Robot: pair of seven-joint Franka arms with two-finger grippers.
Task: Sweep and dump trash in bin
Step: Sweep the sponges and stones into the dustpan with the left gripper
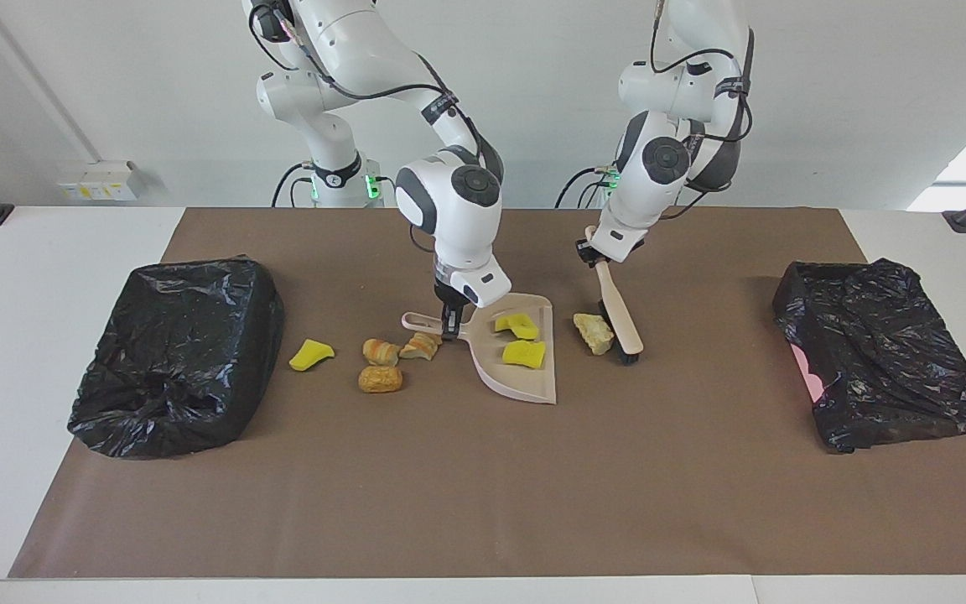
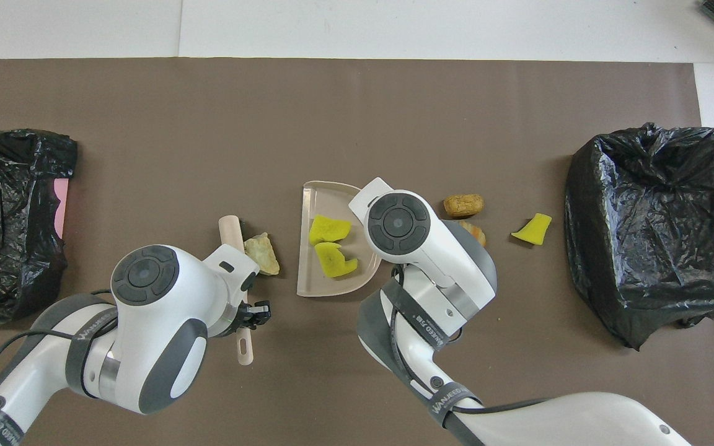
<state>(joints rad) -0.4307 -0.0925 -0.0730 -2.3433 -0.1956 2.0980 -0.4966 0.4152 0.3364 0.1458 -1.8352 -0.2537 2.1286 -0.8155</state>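
Beige brush (image 1: 620, 315) is hanging from my left gripper (image 1: 594, 256), clamped on its handle — pale scrap (image 1: 594, 332) is sitting just beside it, touching bristles.

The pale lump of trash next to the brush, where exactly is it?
The pale lump lies on the brown mat, between the dustpan's open edge and the brush, its bristles right beside it.
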